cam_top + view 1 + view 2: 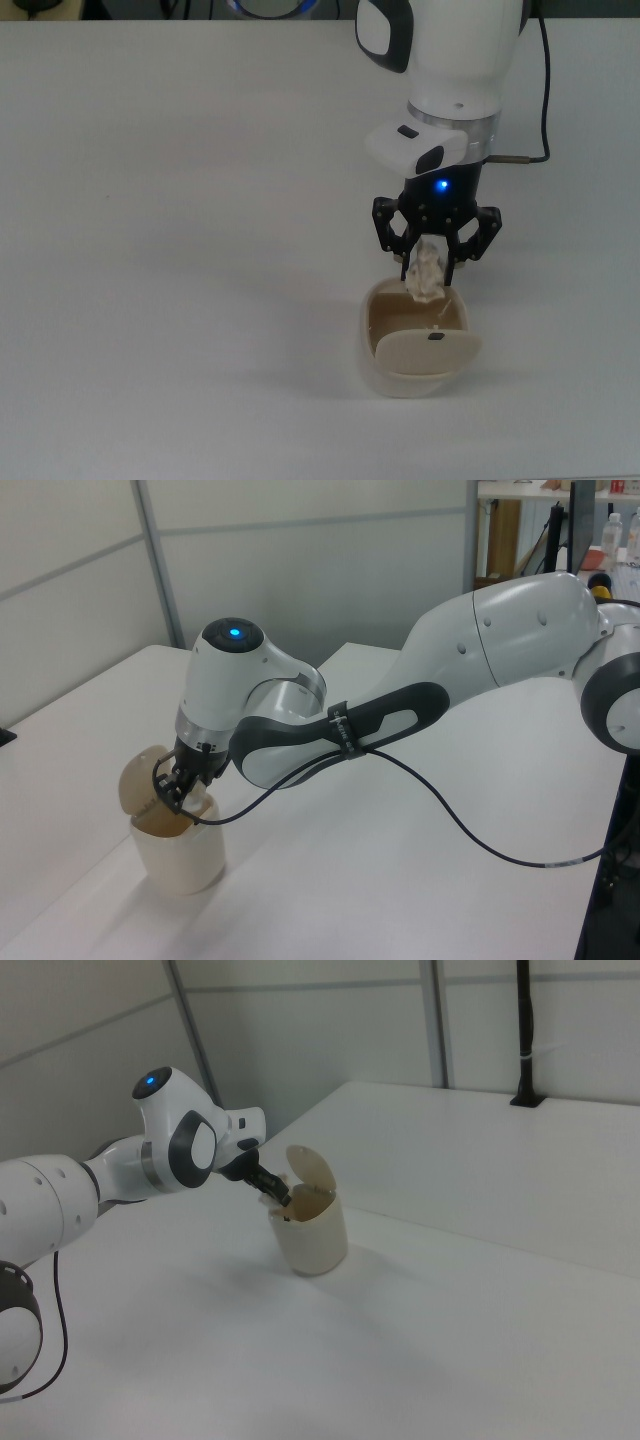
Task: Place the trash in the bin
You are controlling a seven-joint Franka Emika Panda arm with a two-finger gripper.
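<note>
I had the gripper (432,268) over the bin (372,352), fingers partly open. The trash (426,274) hung between them above the open mouth; whether it touched them, I couldn't tell.

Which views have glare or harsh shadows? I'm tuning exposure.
Top view: the white table is evenly lit, with a faint shadow left of the bin. Left view: soft shadow beside the bin. Right view: soft shadow beside the bin, no glare.
</note>
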